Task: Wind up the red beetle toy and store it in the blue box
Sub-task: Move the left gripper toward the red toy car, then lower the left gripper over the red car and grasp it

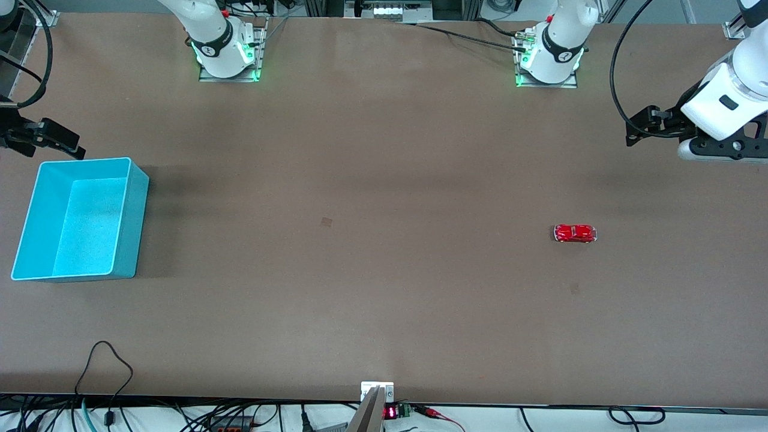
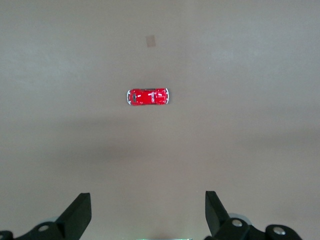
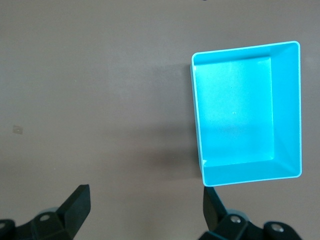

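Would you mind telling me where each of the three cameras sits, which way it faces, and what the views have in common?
Front view: high across the table, facing the robots; shows both bases, the left gripper and right gripper aloft at the table's ends.
Left wrist view: looks down on the red beetle toy; its own open fingers show.
Right wrist view: looks down on the empty blue box; its own open fingers show.
Shared: front view also shows the toy and box.

Red beetle toy [image 1: 575, 233]: tiny glossy red car with pale silvery ends, upright on its wheels on the desk toward the left arm's end. Blue box [image 1: 128, 219]: light cyan rectangular bin, open-topped, nothing inside, standing toward the right arm's end, well apart from the toy.
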Available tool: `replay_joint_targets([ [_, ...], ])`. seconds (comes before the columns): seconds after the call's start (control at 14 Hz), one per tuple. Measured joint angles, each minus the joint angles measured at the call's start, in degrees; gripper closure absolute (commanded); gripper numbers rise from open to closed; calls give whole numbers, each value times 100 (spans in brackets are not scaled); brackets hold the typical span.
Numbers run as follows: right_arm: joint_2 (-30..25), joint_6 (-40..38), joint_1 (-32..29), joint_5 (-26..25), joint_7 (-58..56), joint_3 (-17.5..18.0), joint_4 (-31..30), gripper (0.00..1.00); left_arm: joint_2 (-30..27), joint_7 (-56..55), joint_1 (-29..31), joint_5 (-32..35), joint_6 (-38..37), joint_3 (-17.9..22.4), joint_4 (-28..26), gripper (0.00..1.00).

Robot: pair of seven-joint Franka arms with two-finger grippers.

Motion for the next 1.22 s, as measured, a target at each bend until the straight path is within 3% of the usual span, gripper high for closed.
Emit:
replay_joint_targets([
  [0.64, 1, 0, 0, 0, 0, 0, 0, 0, 17, 30, -246, -19, -1108, -52, 2, 0],
  [0.93, 1, -3, 0, 0, 0, 0, 0, 0, 135, 893, -440, -24, -2115, -65, -9, 0],
  [1.22, 1, -9, 0, 0, 0, 0, 0, 0, 261, 1565, -780, -28, -2182, -166, -174, 0],
])
